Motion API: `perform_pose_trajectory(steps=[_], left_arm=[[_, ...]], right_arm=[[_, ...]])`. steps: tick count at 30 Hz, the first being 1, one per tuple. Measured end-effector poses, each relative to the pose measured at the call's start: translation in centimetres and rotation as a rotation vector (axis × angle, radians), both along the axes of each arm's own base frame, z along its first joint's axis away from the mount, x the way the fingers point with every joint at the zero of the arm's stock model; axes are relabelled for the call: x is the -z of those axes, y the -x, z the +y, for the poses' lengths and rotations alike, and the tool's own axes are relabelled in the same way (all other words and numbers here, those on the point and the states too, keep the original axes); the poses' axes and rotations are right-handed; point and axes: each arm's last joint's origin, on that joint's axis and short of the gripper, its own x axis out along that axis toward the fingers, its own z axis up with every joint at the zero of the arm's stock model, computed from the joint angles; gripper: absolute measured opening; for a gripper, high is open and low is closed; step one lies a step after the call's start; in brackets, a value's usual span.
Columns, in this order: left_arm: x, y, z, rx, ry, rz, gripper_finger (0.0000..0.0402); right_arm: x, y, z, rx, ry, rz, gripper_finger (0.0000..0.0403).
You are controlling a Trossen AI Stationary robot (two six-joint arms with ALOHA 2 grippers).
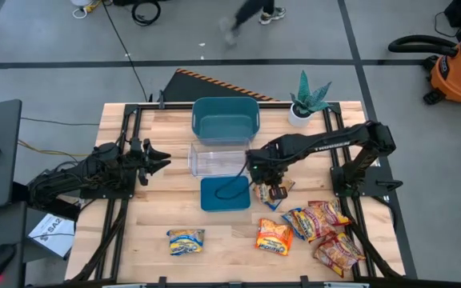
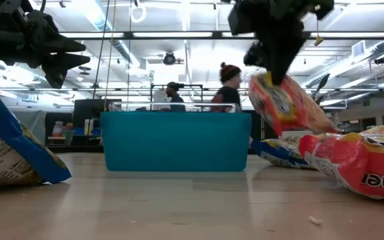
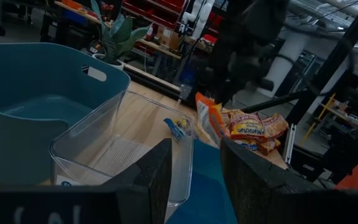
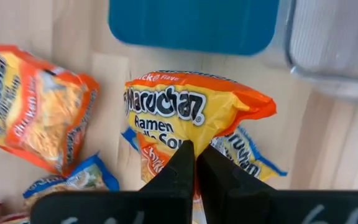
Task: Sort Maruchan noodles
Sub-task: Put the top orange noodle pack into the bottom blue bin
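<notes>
R claw [image 4: 196,163] pinches orange packet [image 4: 191,115] above table, near teal bin [image 4: 191,25].

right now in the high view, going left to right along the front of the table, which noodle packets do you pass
yellow-and-blue packet → orange packet → blue-edged packet → at least three dark red packets at the right, overlapping, order unclear

One orange Maruchan packet [image 4: 194,121] hangs pinched and crumpled (label readable); the other packets [image 1: 318,228] lie scattered flat on the table.
</notes>
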Motion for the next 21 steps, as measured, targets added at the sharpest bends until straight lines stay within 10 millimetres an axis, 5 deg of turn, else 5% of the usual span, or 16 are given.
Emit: perform_pose_trajectory(steps=[9, 21], left_arm=[[0.0, 0.0, 0.0, 0.000, 0.000, 0.000, 0.0142], [0.0, 0.0, 0.0, 0.000, 0.000, 0.000, 0.0142]], right_arm=[[-3.0, -2.2, 0.8, -0.050, -0.040, -0.257, 0.0016], [-1.9, -5.0, 0.6, -0.096, -0.102, -0.593, 0.0016]])
